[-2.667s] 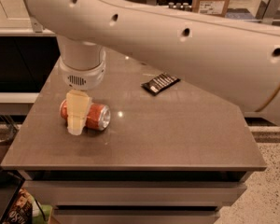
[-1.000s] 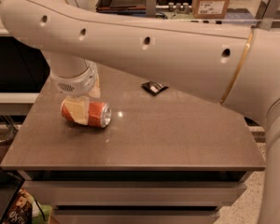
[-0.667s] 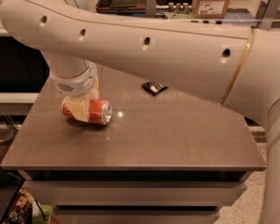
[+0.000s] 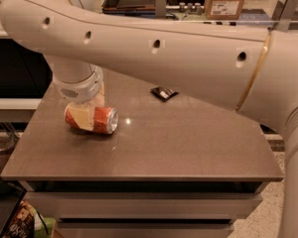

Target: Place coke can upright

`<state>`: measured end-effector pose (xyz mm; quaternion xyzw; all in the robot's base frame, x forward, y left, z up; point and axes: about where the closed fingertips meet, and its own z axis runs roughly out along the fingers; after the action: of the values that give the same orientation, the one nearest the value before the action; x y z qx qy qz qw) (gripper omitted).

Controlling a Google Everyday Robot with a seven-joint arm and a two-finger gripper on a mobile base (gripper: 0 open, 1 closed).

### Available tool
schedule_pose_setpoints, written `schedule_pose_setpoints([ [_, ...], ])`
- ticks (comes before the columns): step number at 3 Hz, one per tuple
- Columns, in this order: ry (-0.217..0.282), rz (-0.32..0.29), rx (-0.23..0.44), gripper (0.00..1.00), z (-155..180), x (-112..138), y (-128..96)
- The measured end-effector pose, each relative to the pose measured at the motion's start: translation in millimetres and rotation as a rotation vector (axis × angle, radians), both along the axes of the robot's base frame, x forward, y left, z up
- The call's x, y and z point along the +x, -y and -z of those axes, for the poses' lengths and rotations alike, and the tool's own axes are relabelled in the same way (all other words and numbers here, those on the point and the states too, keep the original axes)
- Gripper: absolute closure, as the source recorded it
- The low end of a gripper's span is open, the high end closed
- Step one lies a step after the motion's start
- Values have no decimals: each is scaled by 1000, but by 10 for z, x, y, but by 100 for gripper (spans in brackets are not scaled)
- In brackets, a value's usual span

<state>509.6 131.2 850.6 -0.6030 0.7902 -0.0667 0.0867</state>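
The coke can (image 4: 104, 119), red-orange with a silver end, lies on its side at the left of the brown table (image 4: 188, 143), silver end facing right. My gripper (image 4: 87, 120) comes down from the wrist (image 4: 78, 86) and straddles the can's middle. One cream finger (image 4: 80, 117) crosses the can's front; the other is hidden behind it. The gripper looks shut on the can, which rests on the table or just above it.
A flat black snack packet (image 4: 164, 93) lies at the back centre of the table. My large white arm (image 4: 188, 53) spans the upper view. Shelves with boxes (image 4: 226, 1) stand behind. A bag (image 4: 17, 219) sits on the floor at the lower left.
The arm has swung across the view and the wrist has turned, so the front finger now lies tilted over the can. The can has stayed on its side in nearly the same spot.
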Motion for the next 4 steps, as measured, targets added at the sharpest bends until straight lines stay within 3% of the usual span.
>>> schedule_pose_setpoints([
  [1, -2, -25, 41, 100, -22, 17, 24],
  [2, -5, -79, 154, 100, -65, 70, 86],
  [4, 41, -198, 452, 100, -210, 245, 159],
])
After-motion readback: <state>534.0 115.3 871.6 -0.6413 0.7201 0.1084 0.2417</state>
